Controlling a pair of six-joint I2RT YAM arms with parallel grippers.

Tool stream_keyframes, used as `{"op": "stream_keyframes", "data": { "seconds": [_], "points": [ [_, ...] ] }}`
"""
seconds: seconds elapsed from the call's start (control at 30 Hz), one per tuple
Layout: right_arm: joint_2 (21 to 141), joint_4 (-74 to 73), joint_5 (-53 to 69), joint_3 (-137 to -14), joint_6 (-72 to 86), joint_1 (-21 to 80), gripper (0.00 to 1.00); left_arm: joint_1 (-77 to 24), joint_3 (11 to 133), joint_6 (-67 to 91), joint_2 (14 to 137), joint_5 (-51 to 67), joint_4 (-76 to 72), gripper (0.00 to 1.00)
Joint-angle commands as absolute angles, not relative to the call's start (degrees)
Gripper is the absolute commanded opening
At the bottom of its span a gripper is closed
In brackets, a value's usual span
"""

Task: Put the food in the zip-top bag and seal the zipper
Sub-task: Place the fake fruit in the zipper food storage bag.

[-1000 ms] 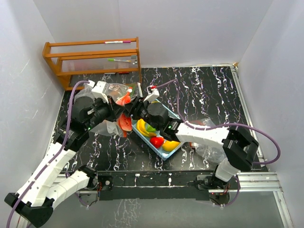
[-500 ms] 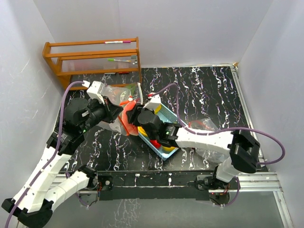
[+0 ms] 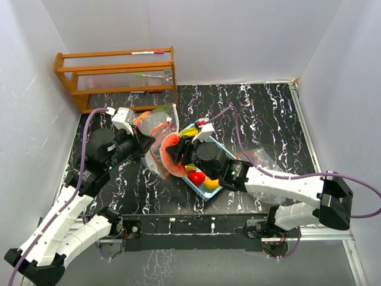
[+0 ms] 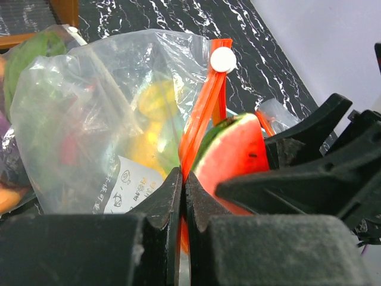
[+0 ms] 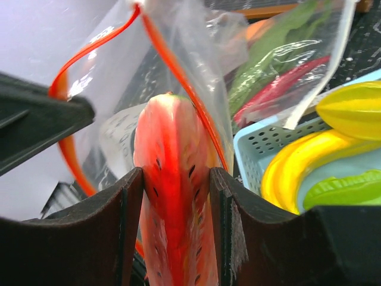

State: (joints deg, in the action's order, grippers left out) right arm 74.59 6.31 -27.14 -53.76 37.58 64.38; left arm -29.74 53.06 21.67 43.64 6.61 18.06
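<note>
Pinches the orange zipper edge of the zip-top bag (image 4: 89, 107) with the left gripper (image 4: 181, 190), jaws fully together. Clamps the watermelon slice (image 5: 169, 149) in the part-open right gripper (image 5: 175, 185) at the bag's mouth, left of the middle of the table (image 3: 262, 113). Shows bananas (image 5: 292, 164) in the light-blue basket (image 5: 253, 143) just beside.

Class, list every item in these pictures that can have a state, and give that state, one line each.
zip-top bag: open, unsealed
left gripper: shut on the bag's zipper edge
right gripper: part-open, clamped on the watermelon slice
watermelon slice: gripped, at the bag's mouth
basket: holds bananas
</note>
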Motion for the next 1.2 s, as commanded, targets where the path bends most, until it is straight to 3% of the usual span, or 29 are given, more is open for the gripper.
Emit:
{"op": "stream_keyframes", "data": {
  "seconds": [0.0, 0.17, 0.5, 0.9, 0.97, 1.17],
  "points": [
    [71.70, 11.39, -17.34, -52.59, 32.79, 64.16, 0.28, -29.79, 52.59, 22.32, 44.07, 6.72, 13.31, 0.00],
    [73.20, 12.51, -15.79, -53.45, 31.99, 64.18, 0.28, -29.83, 52.38, 23.66, 45.36, 8.78, 11.33, 0.00],
    [80.67, 10.73, -26.37, -61.95, 32.31, 64.16, 0.29, -29.79, 52.60, 24.75, 44.76, 11.16, 12.57, 0.00],
    [86.84, 21.62, -30.84, -63.03, 34.92, 64.16, 0.33, -29.73, 51.19, 27.33, 40.99, 12.62, 13.19, 0.00],
    [88.09, 21.53, -32.06, -63.55, 35.10, 64.16, 0.41, -29.76, 51.77, 27.80, 40.72, 12.55, 13.18, 0.00],
    [87.43, 20.83, -30.24, -64.26, 34.65, 64.16, 0.80, -29.80, 53.27, 27.67, 41.23, 11.40, 13.83, 0.00]
  ]
}}
